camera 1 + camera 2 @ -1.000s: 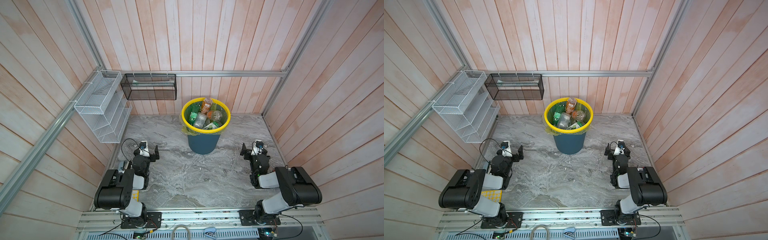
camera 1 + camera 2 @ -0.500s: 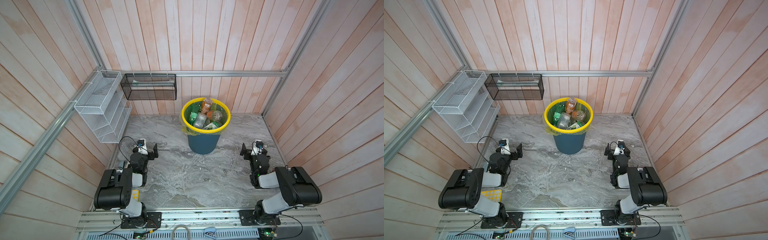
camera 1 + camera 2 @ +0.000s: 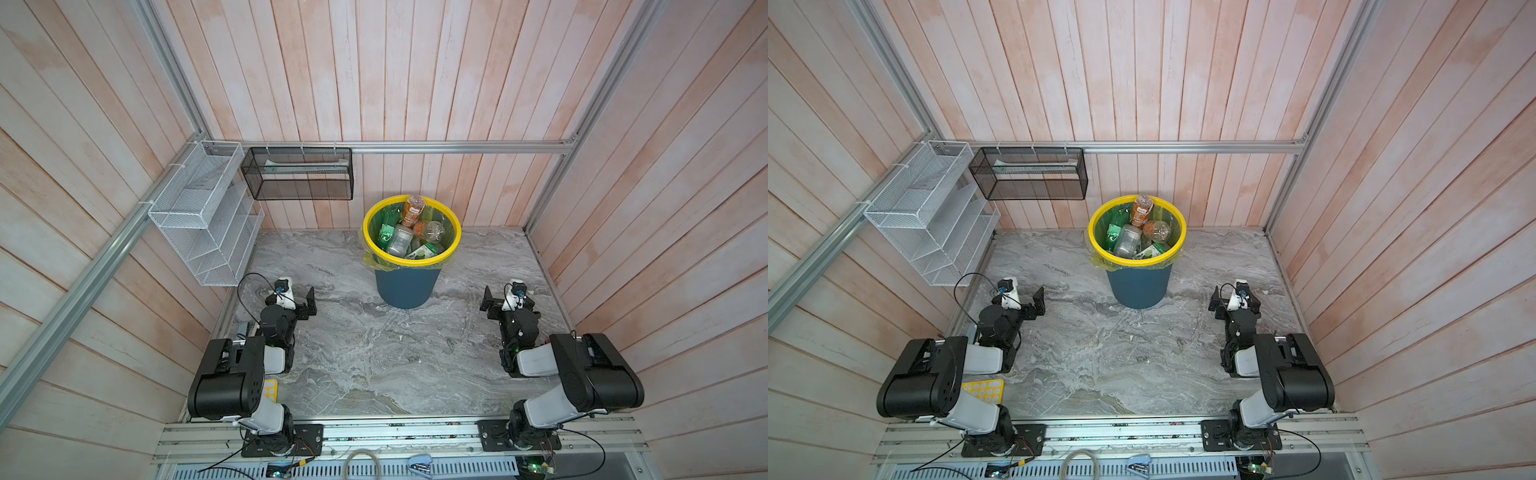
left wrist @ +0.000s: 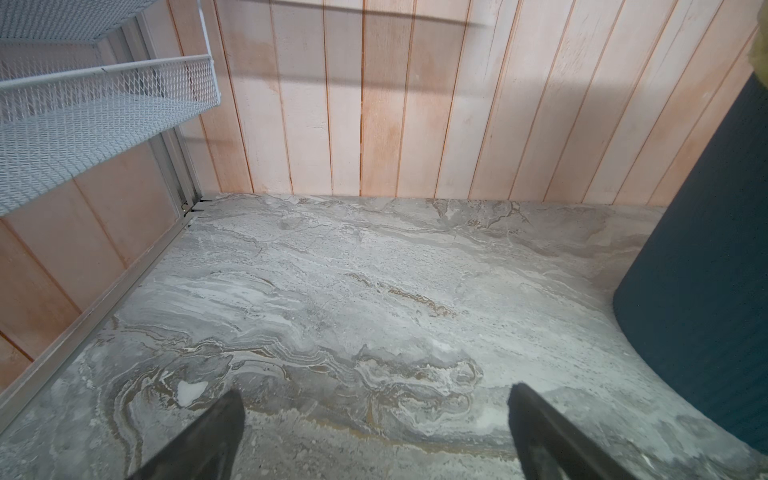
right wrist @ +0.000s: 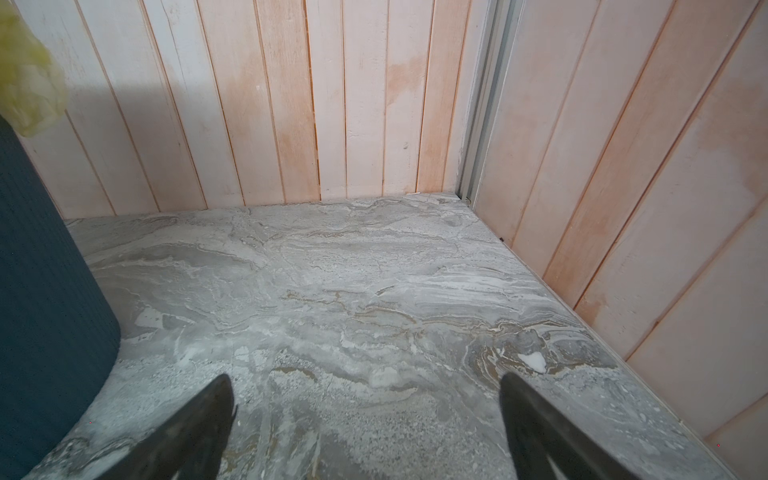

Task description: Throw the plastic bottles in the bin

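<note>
The plastic bottles (image 3: 400, 243) are lying heaped inside the bin (image 3: 406, 286), a dark-blue bucket with a yellow rim and a yellow-green liner, which is standing at the back middle of the marble table (image 3: 374, 365), close to the wooden rear wall. A brownish bottle (image 3: 412, 210) with an orange label is poking up above the rim at the far side, with clear and green ones crowding beneath it. The left gripper (image 4: 374, 395) is sitting low over the table on the left, well apart from the bin, its jaws spread wide with only bare marble showing between them. The right gripper (image 5: 365, 377) is mirroring it on the right, jaws likewise parted and gripping nothing, the bin's blue wall showing at the edge of each wrist view. A white wire rack (image 3: 203, 216) and a black mesh basket (image 3: 299, 174) are hanging on the walls in the far left corner
</note>
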